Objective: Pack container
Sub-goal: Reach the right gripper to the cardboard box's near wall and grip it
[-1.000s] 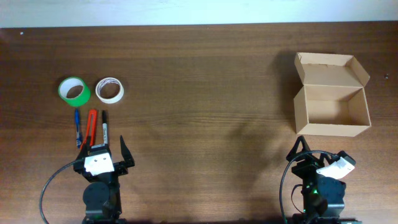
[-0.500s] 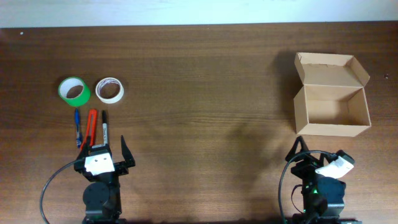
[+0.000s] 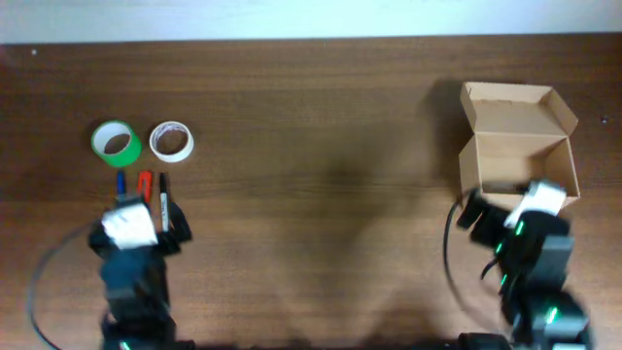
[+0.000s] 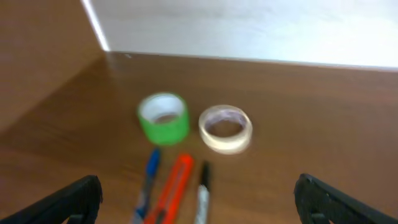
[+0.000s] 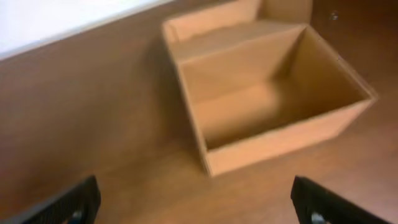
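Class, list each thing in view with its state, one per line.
container, open, lid flap back, empty
left gripper, open, empty
right gripper, open, empty
green tape roll, lying flat
white tape roll, lying flat
blue pen, lying flat
orange cutter, lying flat
black marker, lying flat

Nothing legible shows anywhere: the box (image 3: 515,160) near the right edge of the desk (image 3: 321,117) has plain sides, and the green tape (image 3: 117,143), white tape (image 3: 172,141) and marker (image 3: 164,202) toward the left edge (blurred in the wrist view) bear no readable mark.
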Tool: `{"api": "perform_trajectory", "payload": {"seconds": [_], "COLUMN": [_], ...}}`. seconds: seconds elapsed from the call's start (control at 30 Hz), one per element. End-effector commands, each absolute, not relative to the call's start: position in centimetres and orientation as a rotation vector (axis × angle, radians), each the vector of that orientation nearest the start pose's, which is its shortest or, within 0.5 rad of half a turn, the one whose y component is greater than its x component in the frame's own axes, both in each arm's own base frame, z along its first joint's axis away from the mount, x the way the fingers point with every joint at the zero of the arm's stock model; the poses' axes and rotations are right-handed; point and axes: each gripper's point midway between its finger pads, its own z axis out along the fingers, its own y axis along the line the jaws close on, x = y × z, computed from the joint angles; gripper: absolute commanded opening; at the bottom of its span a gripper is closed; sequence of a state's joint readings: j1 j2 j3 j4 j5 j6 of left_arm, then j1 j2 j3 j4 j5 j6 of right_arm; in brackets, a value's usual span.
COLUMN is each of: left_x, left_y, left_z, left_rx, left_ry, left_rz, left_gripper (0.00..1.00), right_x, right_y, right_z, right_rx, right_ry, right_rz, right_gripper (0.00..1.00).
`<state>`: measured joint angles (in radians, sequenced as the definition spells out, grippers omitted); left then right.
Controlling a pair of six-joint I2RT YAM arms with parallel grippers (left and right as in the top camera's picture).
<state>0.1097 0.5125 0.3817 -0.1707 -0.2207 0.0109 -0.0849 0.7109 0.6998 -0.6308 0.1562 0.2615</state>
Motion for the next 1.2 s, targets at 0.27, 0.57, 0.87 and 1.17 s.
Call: {"api": "perform_trajectory", "payload": {"seconds": [0.27,0.57,0.87,1.17], "left_x": [37.3,41.7,43.2,43.6], "left_y": [17.3,24.2,25.8,26.0], "left_z": [32.1,30.2,23.8,21.5], "left_rx": [-0.442,-0.56,-0.602,-0.613], "left_ry": [1.965,2.087,2.216,2.264], "left_rz": [0.362,0.373,0.353,0.343], "left_gripper": [1.0,1.0,1.0,1.0], "right_x": [32.4,32.8,33.4,34.3], "right_y": [-14.5,-18.1,-20.5,-24.3], "right_z": [28.7,28.7,25.3,16.1], "right_rx": [0.726,0.835,0.65,0.559], "right_ry": [2.293,2.291,2.46,2.737], "right_rz": [-0.094,-0.104,-0.289,-0.364], "right_gripper": [0.99,0.99,0.99,1.0]}}
